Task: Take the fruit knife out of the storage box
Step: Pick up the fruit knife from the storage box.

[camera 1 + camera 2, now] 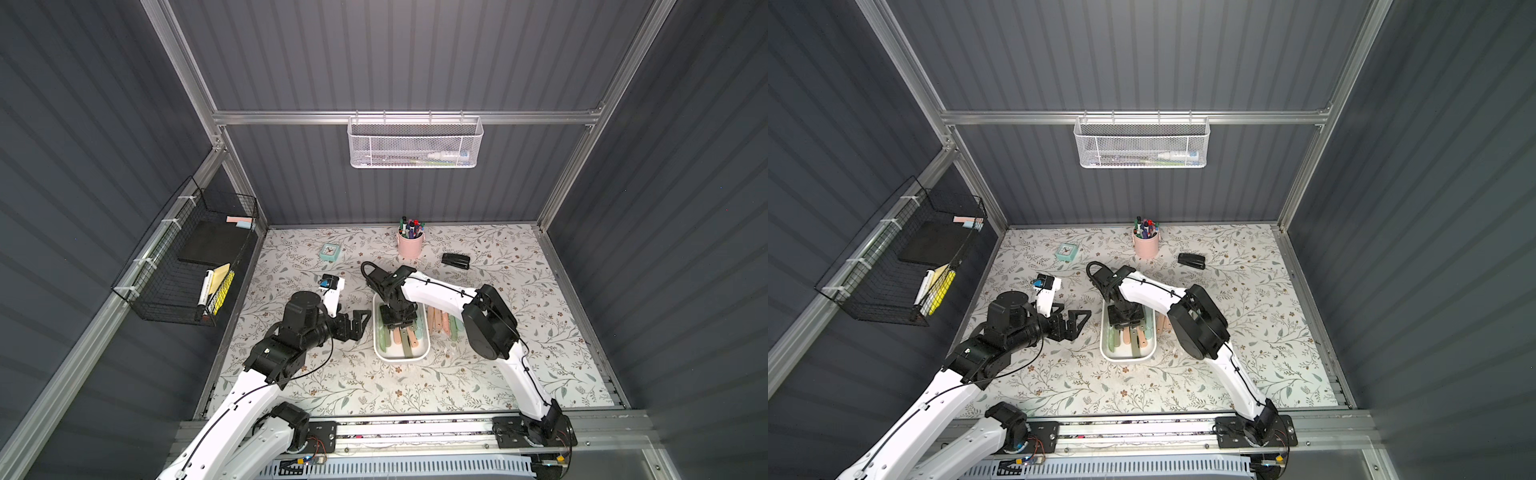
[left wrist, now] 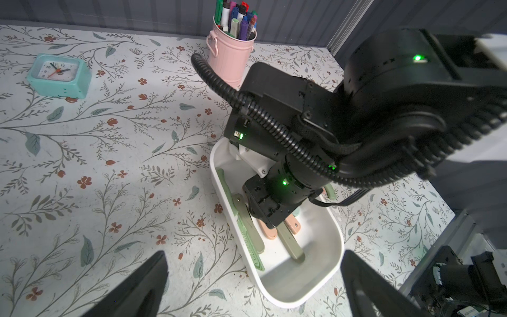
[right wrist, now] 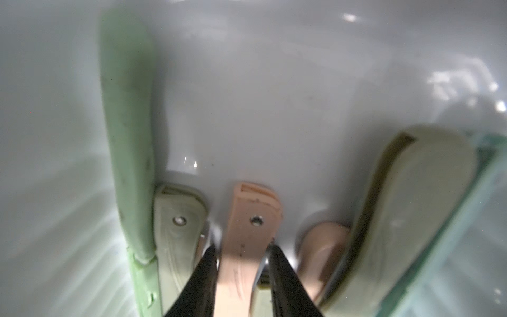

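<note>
My right claw (image 3: pixel 241 248) stands low inside the white storage box (image 1: pixel 400 358), which sits about mid-way across the floral desk (image 1: pixel 332 386). Its jaws are set narrow about a folded peach fruit knife (image 3: pixel 255 216), with one black finger (image 3: pixel 203 274) at each long flank; whether they already pinch it I cannot tell. The knife lies flat on the box floor, among others. An olive folded knife (image 3: pixel 178 225) lies just beside it on one side, with a pale green knife (image 3: pixel 126 109) beyond that, and a second peach knife (image 3: pixel 323 244) lies near on the other side. My left claw (image 1: pixel 358 325) hangs wide open and empty just beside the box's left long wall. To do this step well, I judge, I should take the handle squarely across its narrow width, back from the riveted tip, and be sure of the hold before rising. I should then lift straight up and level, so that the fingers do not snag the olive neighbour and the tip clears the rim without dragging the light box along. The knife's long axis runs parallel to the box's long walls, from the desk's far edge toward its near edge. Its riveted, slotted end points, as best I can judge, toward the far edge.
</note>
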